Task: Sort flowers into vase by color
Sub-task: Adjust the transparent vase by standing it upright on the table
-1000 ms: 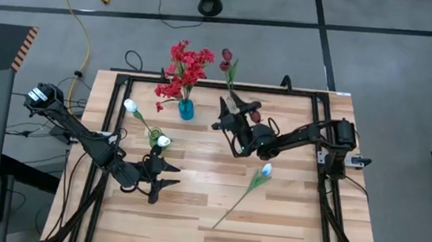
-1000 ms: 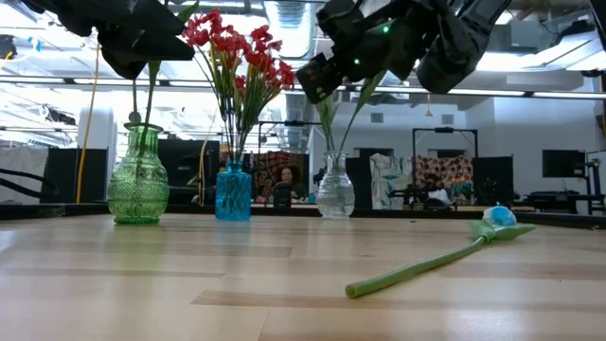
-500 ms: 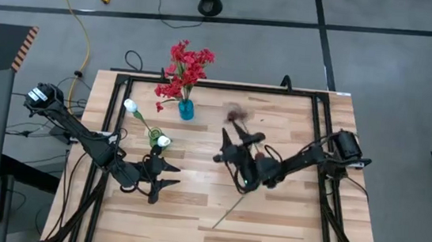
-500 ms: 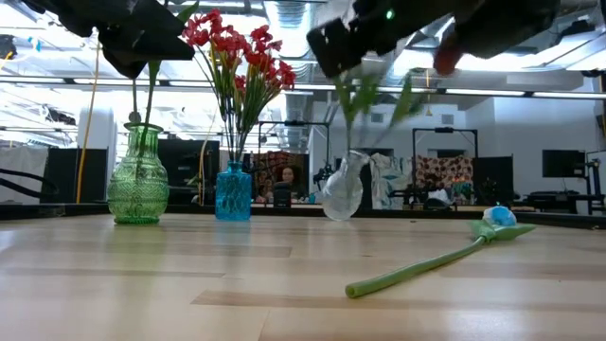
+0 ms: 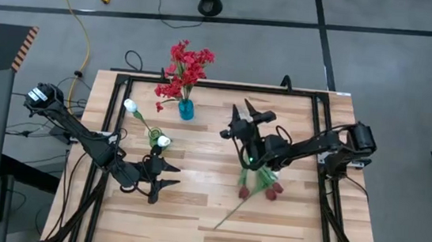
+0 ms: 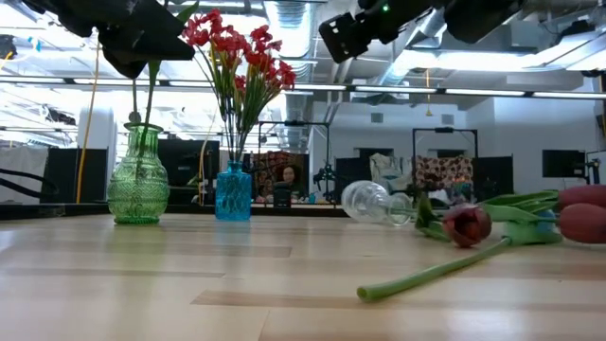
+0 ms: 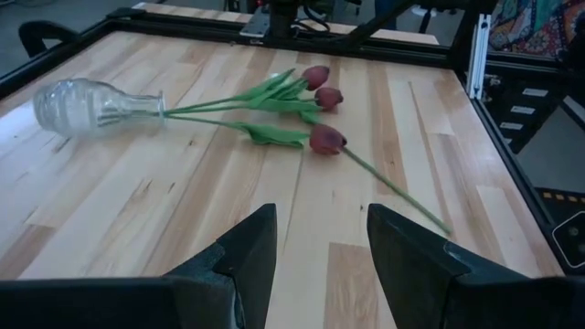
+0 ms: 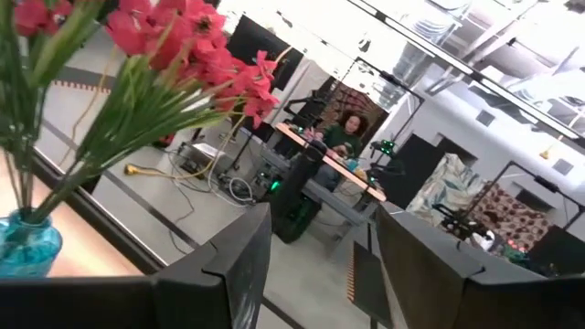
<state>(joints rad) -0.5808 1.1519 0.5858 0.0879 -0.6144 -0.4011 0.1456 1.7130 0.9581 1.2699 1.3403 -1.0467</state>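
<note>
The clear vase [image 7: 78, 107] lies tipped on its side on the desk [image 5: 192, 206], its maroon tulips [image 7: 320, 87] spilled out beside it, their stems still at its mouth. It could roll if I nudge it, and a low pass of my right arm could drag the loose stems or crush a bloom. A further stem [image 5: 227, 214] runs out toward the near edge; I cannot see its head under the tulips.

My right tool [image 5: 250, 112] hangs above the far end of the vase, pointing level out over the far edge of the desk, with the red flowers [image 5: 185, 66] in the blue vase [image 5: 186, 109] off to its left. Its jaws stand apart and hold nothing.

My left tool [image 5: 165, 175] waits near the desk's left side, jaws also apart and empty, just near of the green vase [image 5: 153, 137] with its white tulips [image 5: 131, 106].
</note>
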